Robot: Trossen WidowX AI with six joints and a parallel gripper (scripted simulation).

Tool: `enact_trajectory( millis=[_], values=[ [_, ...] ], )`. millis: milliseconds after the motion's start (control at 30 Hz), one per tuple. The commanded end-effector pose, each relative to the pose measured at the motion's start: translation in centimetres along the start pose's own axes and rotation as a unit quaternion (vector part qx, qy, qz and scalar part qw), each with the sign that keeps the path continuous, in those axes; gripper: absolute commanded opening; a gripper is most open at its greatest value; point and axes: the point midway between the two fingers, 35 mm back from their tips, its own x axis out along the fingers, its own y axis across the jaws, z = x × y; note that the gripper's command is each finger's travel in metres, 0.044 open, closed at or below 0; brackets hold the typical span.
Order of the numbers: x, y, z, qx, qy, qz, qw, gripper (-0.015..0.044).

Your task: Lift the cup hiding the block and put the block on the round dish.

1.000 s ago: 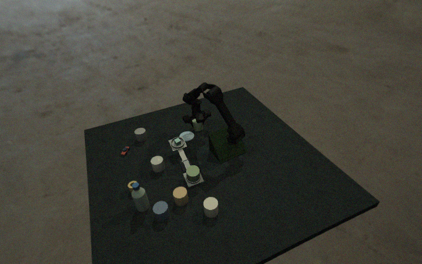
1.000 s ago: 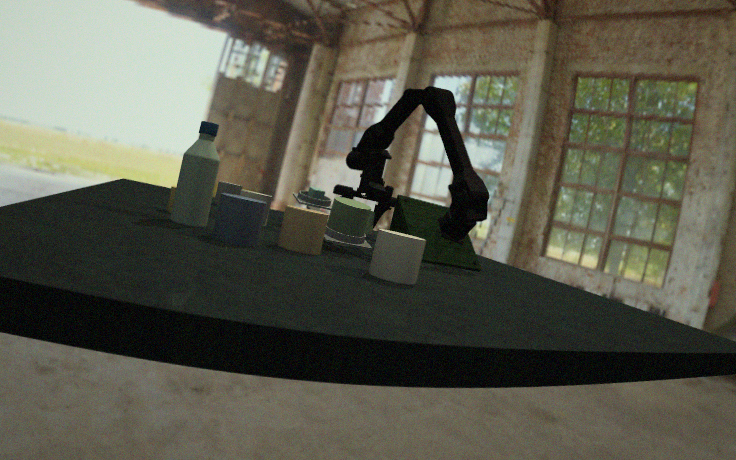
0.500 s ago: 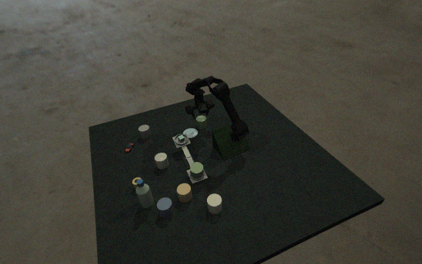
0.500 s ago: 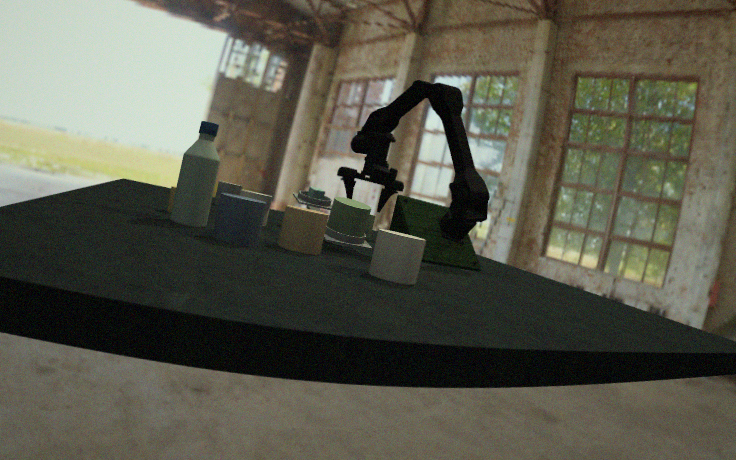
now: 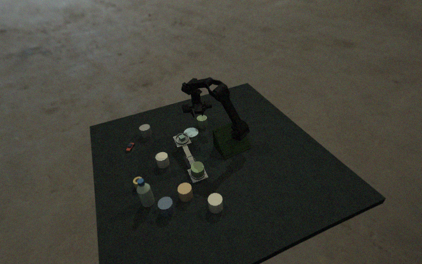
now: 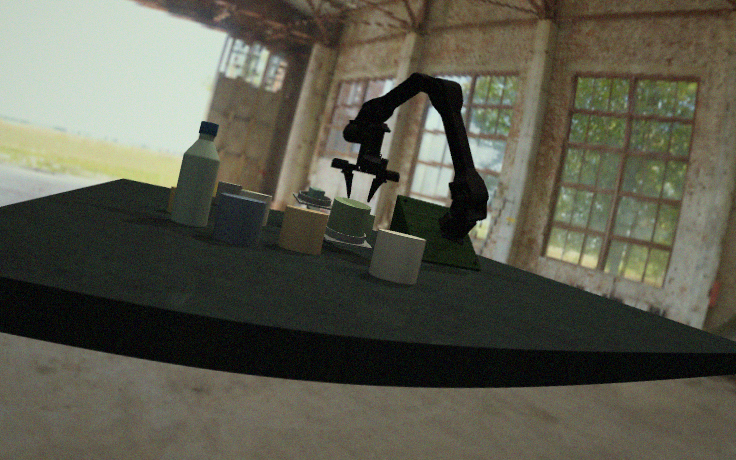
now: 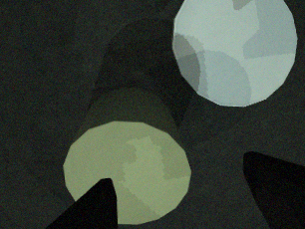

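Note:
My gripper (image 5: 198, 115) (image 6: 359, 198) (image 7: 179, 175) is open, pointing down with nothing between its fingers, above one green cup (image 5: 202, 121) (image 7: 145, 174). That cup stands on the table beside the pale round dish (image 5: 191, 132) (image 7: 219, 25), apart from it. In the wrist view one fingertip overlaps the cup's top and the other is off to its right. The small greenish block (image 5: 182, 137) (image 6: 316, 191) lies uncovered on the far end of the balance (image 5: 187, 151). The other green cup (image 5: 197, 169) (image 6: 350, 216) stands on the balance's near end. The dish bears no object.
A pale cylinder (image 5: 161, 159) stands beside the balance; another (image 5: 144, 130) stands farther back near a red toy car (image 5: 129, 147). An orange cylinder (image 5: 184, 191), a blue one (image 5: 164, 206), a cream one (image 5: 215, 203) and a bottle (image 5: 145, 195) (image 6: 196, 184) stand toward the front.

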Motion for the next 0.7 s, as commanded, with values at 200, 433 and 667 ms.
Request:
enact_trajectory(
  millis=[200,433,667],
  values=[
    [-0.8,-1.9,1.4,0.152,-0.002,-0.003,0.988,0.026],
    [-1.4,-3.3,2.5,0.271,-0.003,-0.005,0.963,0.026],
    [-1.9,-4.6,3.7,0.385,-0.005,-0.005,0.923,0.026]
  ],
)
